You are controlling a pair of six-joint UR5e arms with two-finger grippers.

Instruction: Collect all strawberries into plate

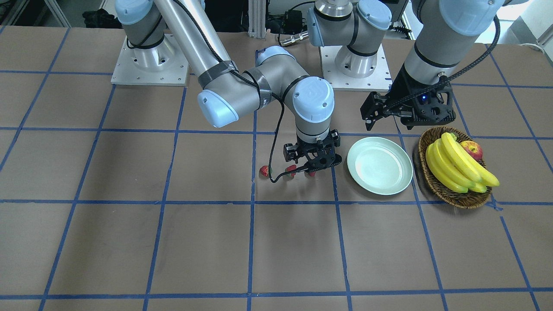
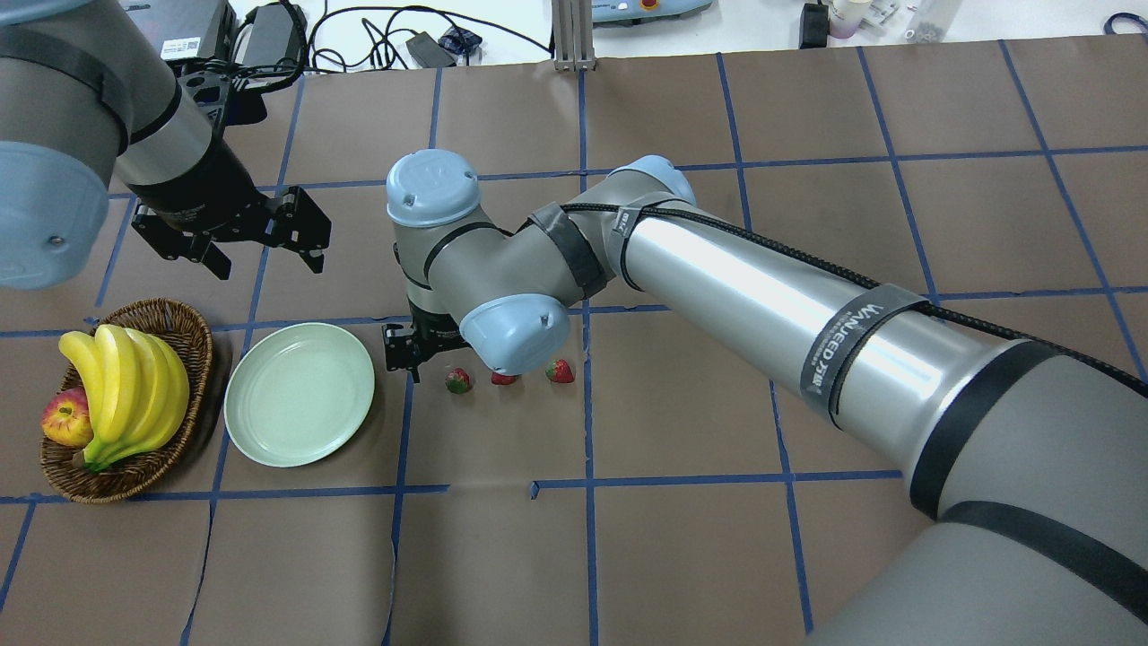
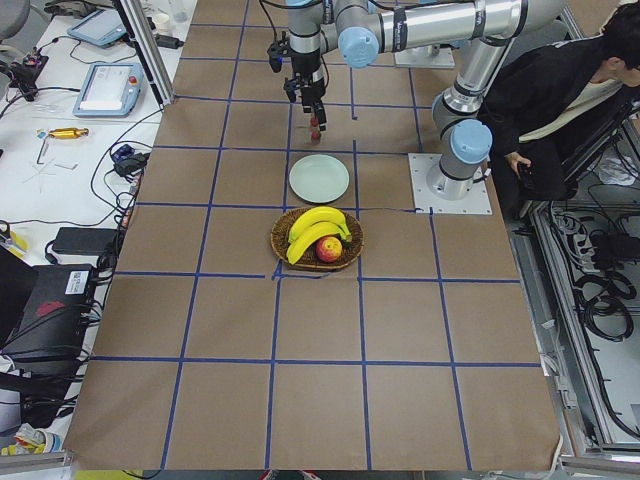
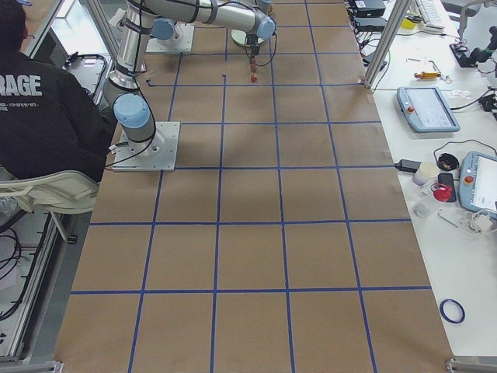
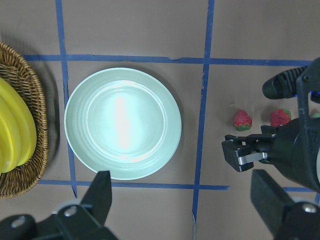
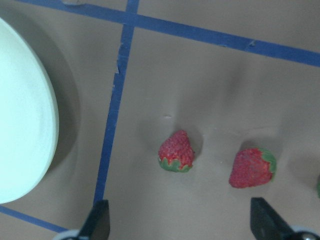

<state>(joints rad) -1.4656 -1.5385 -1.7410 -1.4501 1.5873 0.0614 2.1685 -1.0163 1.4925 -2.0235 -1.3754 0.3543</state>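
- Desk (image 1: 207, 246): brown paper top, blue tape grid.
- Wicker basket (image 1: 464, 202): brown, well inside the desk's edges.
- Bananas (image 1: 458, 166): yellow bunch, in basket.
- Apple (image 1: 472, 150): red-yellow, beside bananas, in basket.

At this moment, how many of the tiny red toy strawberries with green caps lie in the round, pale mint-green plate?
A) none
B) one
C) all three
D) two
A: the plate is bare, and all three strawberries lie in a row on the brown paper table beside it.
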